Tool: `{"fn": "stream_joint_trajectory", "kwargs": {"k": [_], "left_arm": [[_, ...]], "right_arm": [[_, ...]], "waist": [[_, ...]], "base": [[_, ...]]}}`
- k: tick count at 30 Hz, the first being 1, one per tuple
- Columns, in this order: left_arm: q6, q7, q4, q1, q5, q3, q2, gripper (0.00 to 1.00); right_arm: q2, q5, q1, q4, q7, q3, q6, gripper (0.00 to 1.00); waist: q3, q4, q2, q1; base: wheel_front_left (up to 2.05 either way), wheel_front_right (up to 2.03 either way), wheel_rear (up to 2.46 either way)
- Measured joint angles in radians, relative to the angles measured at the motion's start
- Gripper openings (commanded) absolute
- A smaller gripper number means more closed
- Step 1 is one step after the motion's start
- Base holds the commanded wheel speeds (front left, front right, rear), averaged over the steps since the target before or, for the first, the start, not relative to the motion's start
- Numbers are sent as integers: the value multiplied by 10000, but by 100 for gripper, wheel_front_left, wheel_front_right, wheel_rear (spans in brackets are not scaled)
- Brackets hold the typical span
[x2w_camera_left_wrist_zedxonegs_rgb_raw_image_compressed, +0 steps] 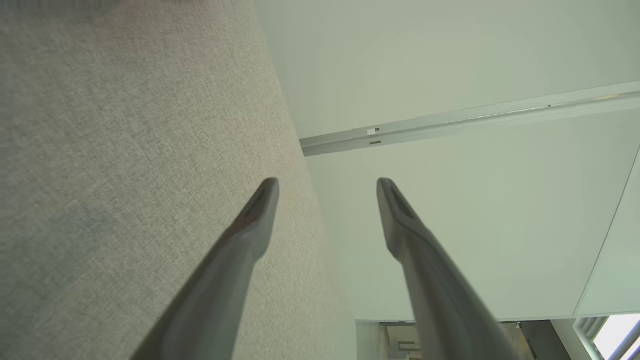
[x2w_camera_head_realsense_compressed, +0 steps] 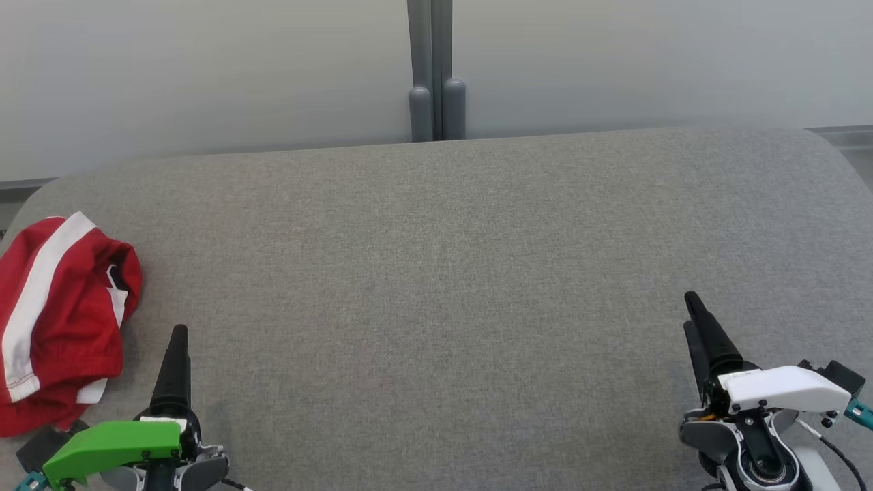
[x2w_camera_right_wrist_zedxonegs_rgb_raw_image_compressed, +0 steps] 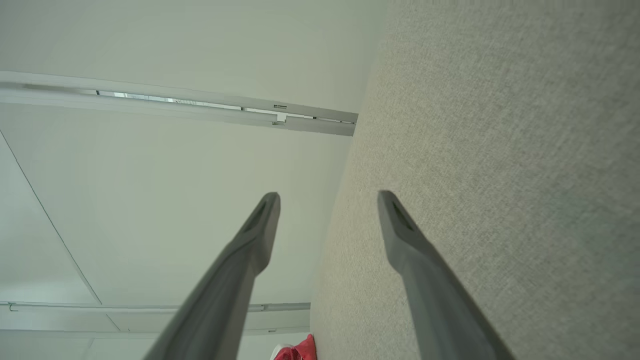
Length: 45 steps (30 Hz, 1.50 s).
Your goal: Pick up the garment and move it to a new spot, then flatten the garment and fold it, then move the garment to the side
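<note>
Counted one garment (x2w_camera_head_realsense_compressed: 61, 320), red with white stripes, crumpled in a heap at the left edge of the grey fabric surface (x2w_camera_head_realsense_compressed: 436, 273), just beside the left gripper (x2w_camera_head_realsense_compressed: 179, 334) yet apart from it. Counted two grippers, that one at the lower left and the right gripper (x2w_camera_head_realsense_compressed: 692, 307) at the lower right, well apart, both pointing toward the pale wall (x2w_camera_head_realsense_compressed: 204, 68). Found both sets of jaws spread wide in the wrist views, nothing between the fingers (x2w_camera_left_wrist_zedxonegs_rgb_raw_image_compressed: 260, 210), with a red scrap of the garment glimpsed at the bottom edge of the right wrist view.
</note>
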Motion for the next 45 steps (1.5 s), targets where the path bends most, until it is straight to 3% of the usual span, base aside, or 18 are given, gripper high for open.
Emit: {"fn": "stream_joint_trajectory", "kwargs": {"k": [19, 45], "left_arm": [[171, -876, 50, 0, 4437, -577, 27, 100], [909, -1789, 203, 1, 8130, -1655, 412, 100]], "right_arm": [[-75, -4288, -105, 109, -771, 410, 0, 100], [-59, -8228, -109, 345, -1588, 219, 2, 100]], "waist": [[-20, -15, 0, 0], [-102, -83, 0, 0]], "base": [[0, 0, 0], [0, 0, 0]]}}
